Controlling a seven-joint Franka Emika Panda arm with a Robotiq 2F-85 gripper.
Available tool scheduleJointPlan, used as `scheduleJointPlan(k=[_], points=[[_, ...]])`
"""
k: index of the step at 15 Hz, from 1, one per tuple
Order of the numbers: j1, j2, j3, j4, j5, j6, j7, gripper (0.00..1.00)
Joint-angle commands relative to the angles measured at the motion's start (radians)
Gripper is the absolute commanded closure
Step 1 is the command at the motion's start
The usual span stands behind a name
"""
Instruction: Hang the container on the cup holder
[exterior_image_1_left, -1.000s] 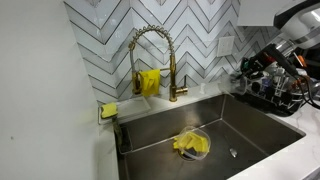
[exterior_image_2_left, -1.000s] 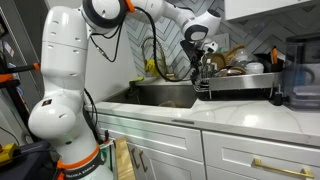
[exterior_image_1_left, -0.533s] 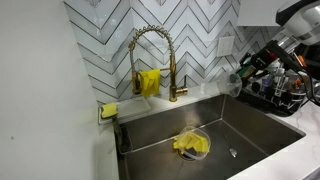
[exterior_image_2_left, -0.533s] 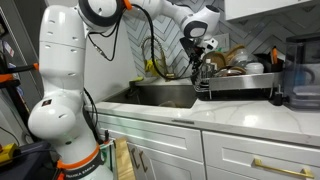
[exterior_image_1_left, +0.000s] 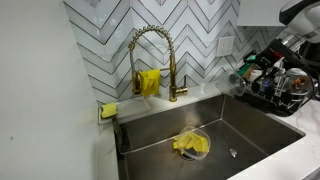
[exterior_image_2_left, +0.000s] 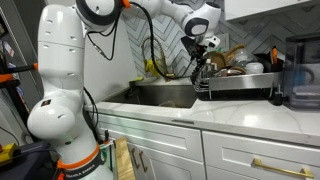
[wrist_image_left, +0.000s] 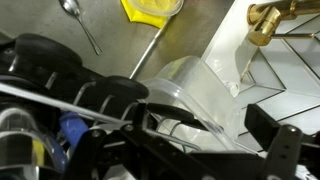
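Container (exterior_image_1_left: 240, 76) (wrist_image_left: 185, 85) is showing as clear, translucent plastic w/ a roundish body, pale grey where light is catching its wall. It's sitting at the right end of the sink (exterior_image_1_left: 160, 126), on the dish rack's sink-side end. In the wrist view it's tilting, w/ its wall sitting right next to the rack's silvery wires.

Clear bowl (exterior_image_1_left: 192, 144) (wrist_image_left: 152, 8) is lying on the sink floor w/ a yellow cloth bunched under it. A spoon (wrist_image_left: 78, 22) is lying loose on the sink floor near the bowl. Rack is holding dark dishware plus a blue item (wrist_image_left: 68, 130); can't tell what that is.

Claw (exterior_image_1_left: 256, 68) (exterior_image_2_left: 203, 52) is reaching in over the rack's sink-side end. It's let go of the container, fingers wide open.

Gold faucet (exterior_image_1_left: 152, 62) (wrist_image_left: 268, 18) is standing behind the sink, well apart from the claw.
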Motion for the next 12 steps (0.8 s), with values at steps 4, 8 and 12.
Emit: scheduleJointPlan(k=[4, 8, 12], points=[[0.007, -0.113, 0.019, -0.071, -0.051, -0.031, 0.098, 0.00], [0.019, -0.195, 0.028, -0.091, -0.108, -0.076, 0.115, 0.00], [0.048, -0.302, 0.051, -0.103, -0.292, -0.142, 0.078, 0.00]])
